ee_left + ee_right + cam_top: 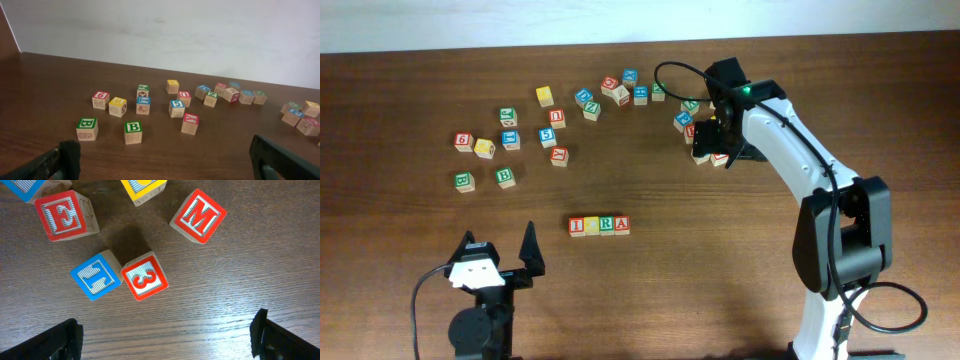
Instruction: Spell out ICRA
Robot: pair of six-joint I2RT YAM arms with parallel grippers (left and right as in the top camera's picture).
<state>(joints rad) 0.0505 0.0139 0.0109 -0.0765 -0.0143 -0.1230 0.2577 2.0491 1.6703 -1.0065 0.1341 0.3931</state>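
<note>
My right end effector hangs wide open and empty over a blue T cube touching a red 3 cube. A red E cube and a red M cube lie beyond, and a yellow cube is cut off at the top edge. My left end effector, also open and empty, is raised above the tabletop, near the ICRA row. The row's four cubes touch side by side, well apart from the scattered cubes, with letters too small to read fully overhead and outside both wrist views.
</note>
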